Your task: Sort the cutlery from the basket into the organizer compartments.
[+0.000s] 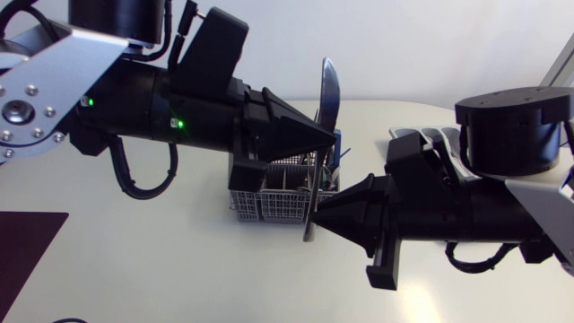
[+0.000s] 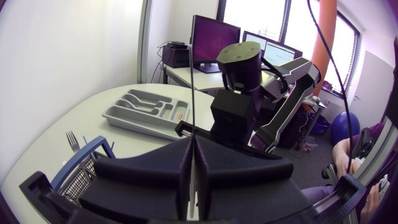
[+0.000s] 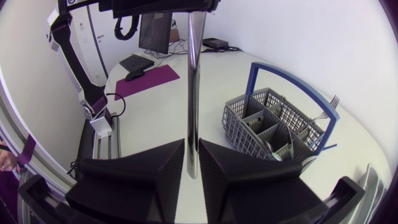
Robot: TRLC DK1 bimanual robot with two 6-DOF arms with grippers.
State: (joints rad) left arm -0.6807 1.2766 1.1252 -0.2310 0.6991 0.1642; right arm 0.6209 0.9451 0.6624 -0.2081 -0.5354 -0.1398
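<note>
Holding long steel utensil (image 1: 328, 85) above basket (image 1: 249, 202): only left tool (image 1: 333, 141) clamped on it. Organizer (image 2: 118, 117) beyond basket looks empty; fork (image 2: 73, 140) sits in basket. Sorting barely begun.

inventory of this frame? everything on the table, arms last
knife: 1, silver, looks like a table knife; held above the basket, gripped by the left gripper only
basket: 1, grey mesh with blue handle, mid-table under the knife
fork: 1 visible, silver, tines up in the basket; other pieces there too unclear to count
organizer: 1, grey, on the table past the basket, on the right arm's side
mat: 1, dark purple, table edge on the left arm's side
table: 1, off-white
left gripper: black, shut on the knife
right gripper: black, slightly open at the knife lower down
</note>
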